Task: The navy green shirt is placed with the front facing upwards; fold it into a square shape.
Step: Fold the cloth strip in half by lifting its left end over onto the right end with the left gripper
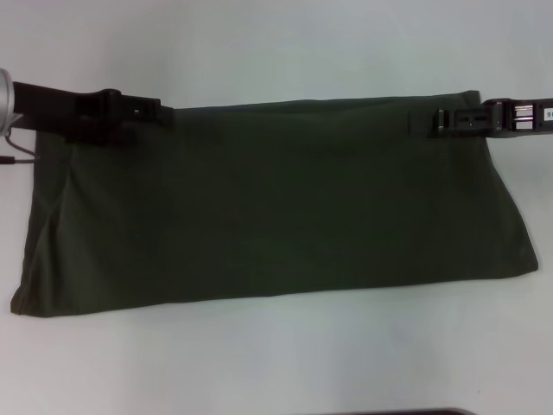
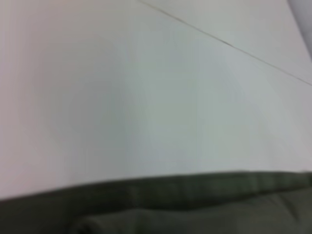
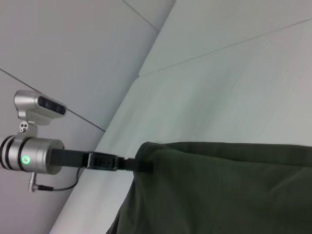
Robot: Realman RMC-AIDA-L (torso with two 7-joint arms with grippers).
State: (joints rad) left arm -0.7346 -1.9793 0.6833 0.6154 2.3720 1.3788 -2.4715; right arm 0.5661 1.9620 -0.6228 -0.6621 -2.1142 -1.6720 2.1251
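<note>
The navy green shirt (image 1: 268,207) lies on the white table as a long folded band, wide from left to right. Its print and neck are hidden. My left gripper (image 1: 154,110) is at the band's far left corner. In the right wrist view this left gripper (image 3: 141,165) is open over that corner of the shirt (image 3: 219,190). My right gripper (image 1: 422,123) rests over the far edge near the band's right end. The left wrist view shows only the shirt's edge (image 2: 195,195) on the table.
The white table (image 1: 276,363) reaches around the shirt on all sides. A thin seam line (image 2: 224,43) crosses the table surface beyond the shirt. A dark object (image 1: 423,411) shows at the near edge.
</note>
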